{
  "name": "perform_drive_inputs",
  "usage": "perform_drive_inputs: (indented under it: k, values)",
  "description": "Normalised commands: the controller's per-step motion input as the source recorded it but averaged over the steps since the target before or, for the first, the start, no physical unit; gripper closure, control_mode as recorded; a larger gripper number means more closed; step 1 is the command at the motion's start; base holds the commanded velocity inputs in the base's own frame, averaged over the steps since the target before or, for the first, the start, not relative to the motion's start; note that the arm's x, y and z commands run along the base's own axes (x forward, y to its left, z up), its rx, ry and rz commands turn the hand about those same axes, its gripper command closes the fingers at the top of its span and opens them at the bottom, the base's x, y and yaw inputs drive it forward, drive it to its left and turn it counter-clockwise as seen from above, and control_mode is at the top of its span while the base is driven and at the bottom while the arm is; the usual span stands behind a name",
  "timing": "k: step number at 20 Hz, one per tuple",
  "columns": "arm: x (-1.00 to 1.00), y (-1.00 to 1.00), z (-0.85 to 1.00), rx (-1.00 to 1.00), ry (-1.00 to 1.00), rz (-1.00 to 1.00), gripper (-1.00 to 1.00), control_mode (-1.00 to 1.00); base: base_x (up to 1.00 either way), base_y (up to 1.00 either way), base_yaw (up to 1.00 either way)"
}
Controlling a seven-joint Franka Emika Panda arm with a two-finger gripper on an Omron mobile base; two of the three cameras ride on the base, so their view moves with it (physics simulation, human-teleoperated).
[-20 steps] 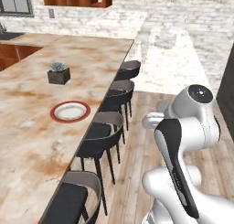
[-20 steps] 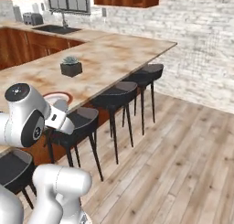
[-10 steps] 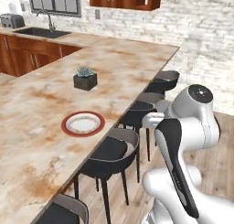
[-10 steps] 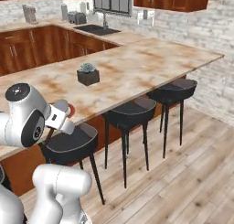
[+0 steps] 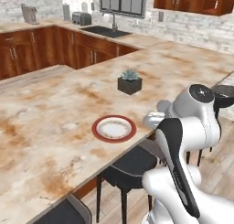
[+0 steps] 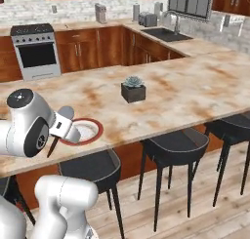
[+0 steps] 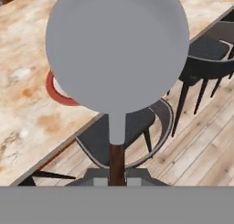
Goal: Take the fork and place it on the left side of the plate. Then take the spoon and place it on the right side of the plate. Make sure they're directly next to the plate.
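Pincer [image 7: 117, 179] closed on spoon [image 7: 117, 54], dark handle clamped, grey bowl looming over worktop [image 5: 55, 122] edge. Red-rimmed plate [image 5: 114, 128] near edge, partly behind bowl. Potted plant [image 5: 130, 82] further back. Black stools [image 6: 175, 146] below worktop overhang.

spoon [image 7: 117, 49]: the bowl I hold looks matt grey and smooth, the handle dark brown like wood
plate [image 5: 114, 128]: smooth, ceramic-looking, pale centre with a red rim
counter [image 5: 55, 113]: my worktop looks like polished stone, mottled cream and rust
stools [image 6: 175, 145]: matt black seats, thin dark legs
cabinets [image 6: 88, 48]: reddish-brown wood, slightly glossy
floor [image 6: 205, 204]: pale wood planks
my arm [image 5: 187, 127]: glossy white shell, dark joints
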Motion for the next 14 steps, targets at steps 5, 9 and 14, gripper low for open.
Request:
perform_drive_inputs:
  k: [5,9,14]
  values:
    - [0.00,0.00,0.00,0.00,0.00,0.00,1.00,1.00,0.60,-0.05,0.57]
    - [0.00,0.00,0.00,0.00,0.00,0.00,1.00,1.00,0.63,-0.19,0.52]
    - [0.00,0.00,0.00,0.00,0.00,0.00,1.00,1.00,0.61,-0.25,0.50]
